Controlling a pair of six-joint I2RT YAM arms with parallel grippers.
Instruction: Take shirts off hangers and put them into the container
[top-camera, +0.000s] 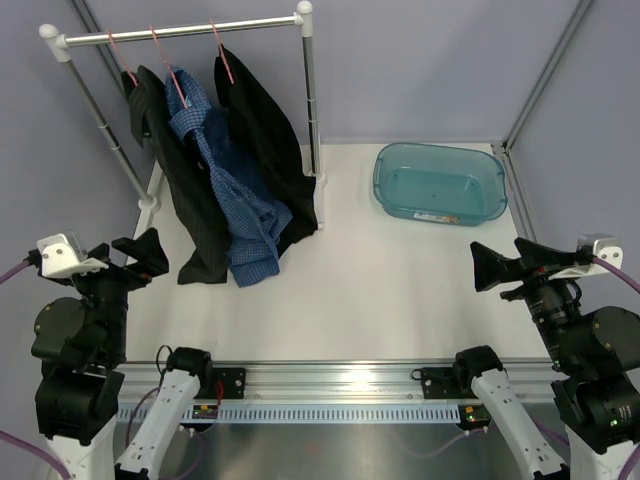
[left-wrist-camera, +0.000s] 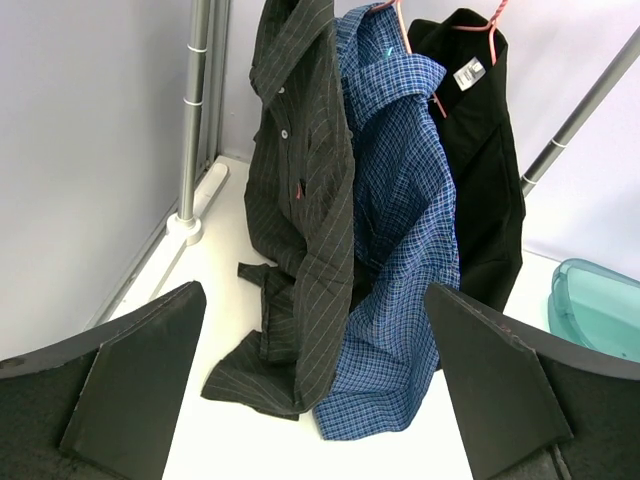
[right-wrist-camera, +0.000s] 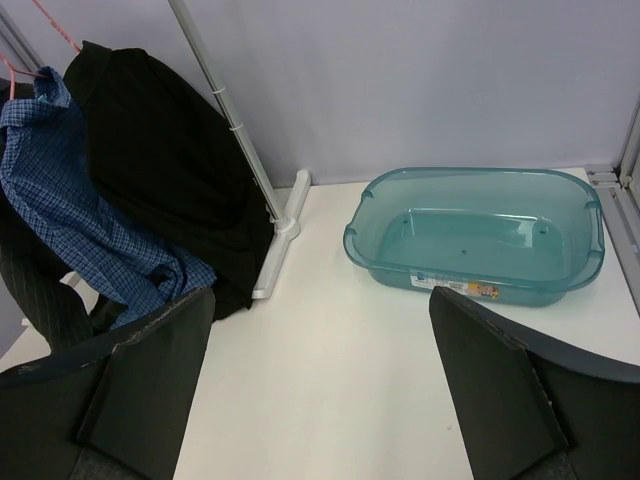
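Simply white table (top-camera: 390, 290) with teal container (top-camera: 385, 190), lilac walls (top-camera: 420, 60) around.

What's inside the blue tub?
Nothing is in the container: its whole bare floor shows. The shirts all hang on the rail. Nothing is covered, since the tub's walls are see-through.

robot test cell, lab-like: white tabletop (top-camera: 400, 290) boxed in by plain grey panels (top-camera: 430, 70) on metal struts (top-camera: 545, 75); robot arms (top-camera: 160, 410) bolted to an aluminium rail (top-camera: 330, 380) at near edge.
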